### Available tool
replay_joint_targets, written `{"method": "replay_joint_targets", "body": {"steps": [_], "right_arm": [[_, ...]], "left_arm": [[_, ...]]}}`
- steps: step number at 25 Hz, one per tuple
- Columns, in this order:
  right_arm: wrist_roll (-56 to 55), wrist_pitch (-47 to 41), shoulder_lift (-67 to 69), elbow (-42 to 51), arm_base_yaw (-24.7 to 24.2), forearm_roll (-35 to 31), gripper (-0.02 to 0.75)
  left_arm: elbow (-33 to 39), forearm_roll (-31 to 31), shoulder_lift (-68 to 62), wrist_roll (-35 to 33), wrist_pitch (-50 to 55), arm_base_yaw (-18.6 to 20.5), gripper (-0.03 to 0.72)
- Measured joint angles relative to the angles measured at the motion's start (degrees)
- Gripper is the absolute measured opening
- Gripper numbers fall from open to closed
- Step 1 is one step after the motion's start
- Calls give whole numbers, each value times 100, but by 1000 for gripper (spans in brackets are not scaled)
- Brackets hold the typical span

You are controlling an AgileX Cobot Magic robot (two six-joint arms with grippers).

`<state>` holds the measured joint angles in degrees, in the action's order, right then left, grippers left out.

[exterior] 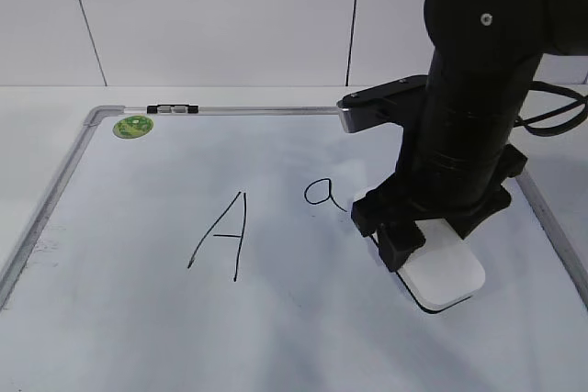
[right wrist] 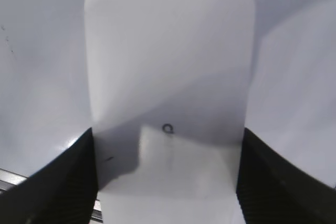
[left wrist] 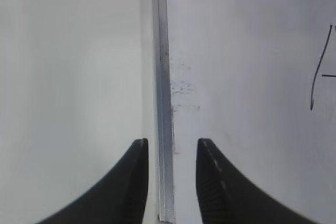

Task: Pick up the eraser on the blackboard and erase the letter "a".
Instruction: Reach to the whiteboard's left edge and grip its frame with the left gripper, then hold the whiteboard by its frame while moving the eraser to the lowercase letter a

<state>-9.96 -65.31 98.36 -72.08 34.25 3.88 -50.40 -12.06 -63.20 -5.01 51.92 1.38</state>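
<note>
So the right tool [exterior: 415, 243] is sitting down on the eraser [exterior: 447, 274], a smooth white plastic block with rounded corners and a thin dark base layer, lying flat on the blackboard [exterior: 276, 319] toward its right side. In the right wrist view the ribbed black fingers [right wrist: 63, 182] are hugging both long sides of the eraser [right wrist: 168, 77], so it's clamping it. The board itself is glossy white with a silver-grey metal frame and rounded corner pieces. The letter "a" [exterior: 323, 194], small, round and thin black marker, is sitting just left of the eraser, with the taller angular "A" [exterior: 220, 236] further left. A round green magnet [exterior: 133, 126] is sticking at the far-left corner. The left tool [left wrist: 172, 182] is hanging over the board's left frame rail [left wrist: 164, 103], its curved fingers narrowly parted and gripping nothing.
</note>
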Motion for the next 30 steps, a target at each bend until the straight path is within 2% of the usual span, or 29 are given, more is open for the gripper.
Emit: {"method": "replay_joint_targets", "body": {"steps": [17, 30], "right_arm": [[-12, -43, 9, 0, 0, -64, 560], [-12, -10, 9, 0, 0, -64, 560]], "left_arm": [[-545, 34, -2642, 0, -338, 0, 235], [-1947, 34, -4055, 0, 213, 0, 235]]}}
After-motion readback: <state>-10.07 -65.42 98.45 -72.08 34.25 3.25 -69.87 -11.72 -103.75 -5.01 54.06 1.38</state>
